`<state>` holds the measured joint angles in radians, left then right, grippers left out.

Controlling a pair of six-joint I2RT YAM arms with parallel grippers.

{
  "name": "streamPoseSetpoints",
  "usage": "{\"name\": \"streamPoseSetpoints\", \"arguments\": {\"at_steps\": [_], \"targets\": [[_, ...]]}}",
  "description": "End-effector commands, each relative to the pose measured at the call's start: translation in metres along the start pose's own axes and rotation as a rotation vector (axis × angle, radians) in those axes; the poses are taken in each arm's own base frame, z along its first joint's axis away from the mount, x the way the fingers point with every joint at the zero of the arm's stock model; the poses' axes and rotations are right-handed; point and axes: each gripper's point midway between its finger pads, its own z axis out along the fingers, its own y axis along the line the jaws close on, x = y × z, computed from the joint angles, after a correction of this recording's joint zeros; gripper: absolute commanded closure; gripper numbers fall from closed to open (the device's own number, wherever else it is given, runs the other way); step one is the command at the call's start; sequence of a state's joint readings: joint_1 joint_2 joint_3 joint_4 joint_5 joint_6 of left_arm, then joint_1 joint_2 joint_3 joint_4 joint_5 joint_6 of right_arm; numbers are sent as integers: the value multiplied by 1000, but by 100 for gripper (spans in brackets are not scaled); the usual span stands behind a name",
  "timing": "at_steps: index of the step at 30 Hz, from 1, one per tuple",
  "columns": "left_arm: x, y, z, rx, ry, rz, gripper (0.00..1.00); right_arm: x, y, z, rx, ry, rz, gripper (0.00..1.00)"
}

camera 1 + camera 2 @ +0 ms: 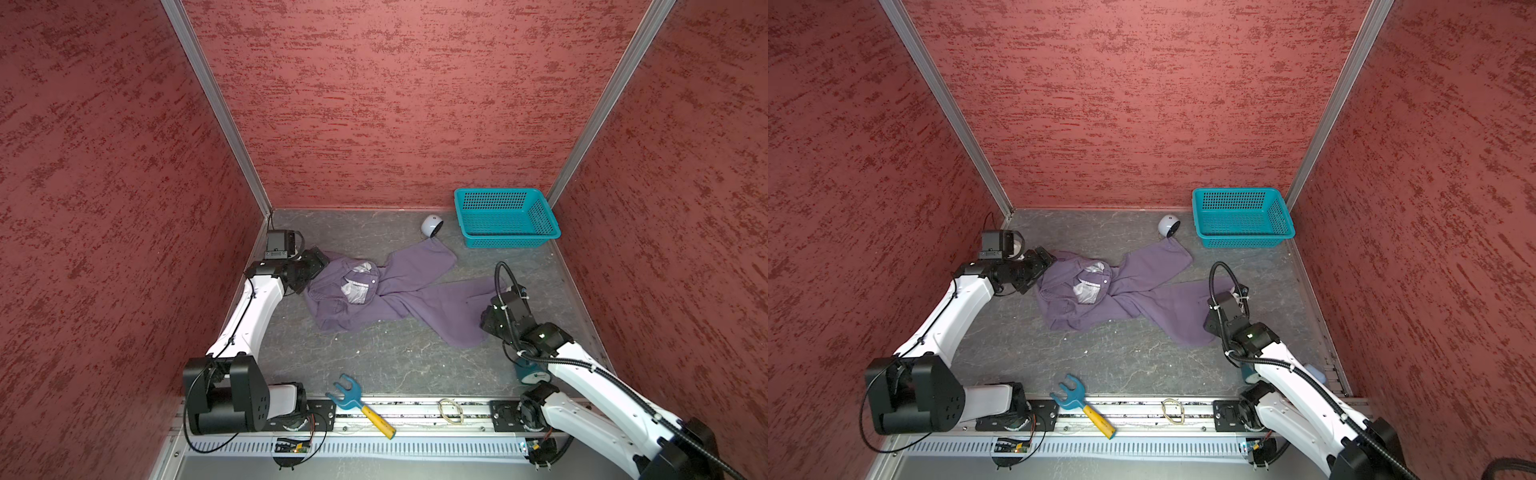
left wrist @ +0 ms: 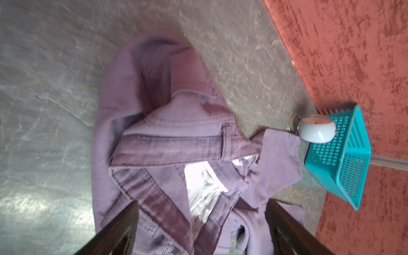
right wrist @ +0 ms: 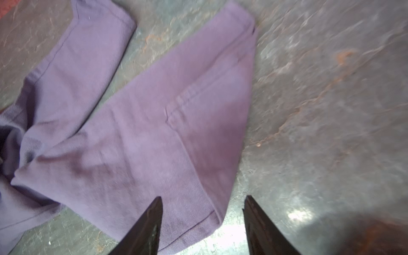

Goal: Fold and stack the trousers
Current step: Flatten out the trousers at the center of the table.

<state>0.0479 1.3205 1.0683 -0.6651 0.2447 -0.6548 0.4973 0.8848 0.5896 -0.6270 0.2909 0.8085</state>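
The trousers [image 1: 386, 291] sprawl unfolded mid-surface, waist toward the left edge, legs splayed toward the far and right edges. The left pincer [image 2: 202, 202] gapes above the waistband. The right pincer [image 3: 204, 197] is open over a hem corner, and closing there may catch only one layer and twist the leg.

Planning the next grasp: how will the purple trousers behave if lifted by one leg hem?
Probably floppy: the trousers lie creased and twisted on the table. Likely to trail and drag, since both legs sprawl apart.
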Motion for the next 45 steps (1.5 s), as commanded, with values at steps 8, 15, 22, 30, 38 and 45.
{"name": "streamPoseSetpoints", "arguments": {"at_steps": [8,15,22,30,38,45], "targets": [[2,13,14,-93,-2,17,9,-125,98,-11,-22,-245,-196,35],[12,30,37,-151,58,15,6,-111,164,70,-118,-51,-322,30],[11,40,71,-185,104,1,6,-92,210,149,-176,86,-383,30],[9,36,114,-170,163,-21,31,-68,216,220,-144,222,-412,29],[-7,19,108,-169,154,-9,100,-53,190,246,-115,274,-352,49],[-46,-39,25,-40,-4,104,100,-47,145,238,-35,260,-260,100]]}}
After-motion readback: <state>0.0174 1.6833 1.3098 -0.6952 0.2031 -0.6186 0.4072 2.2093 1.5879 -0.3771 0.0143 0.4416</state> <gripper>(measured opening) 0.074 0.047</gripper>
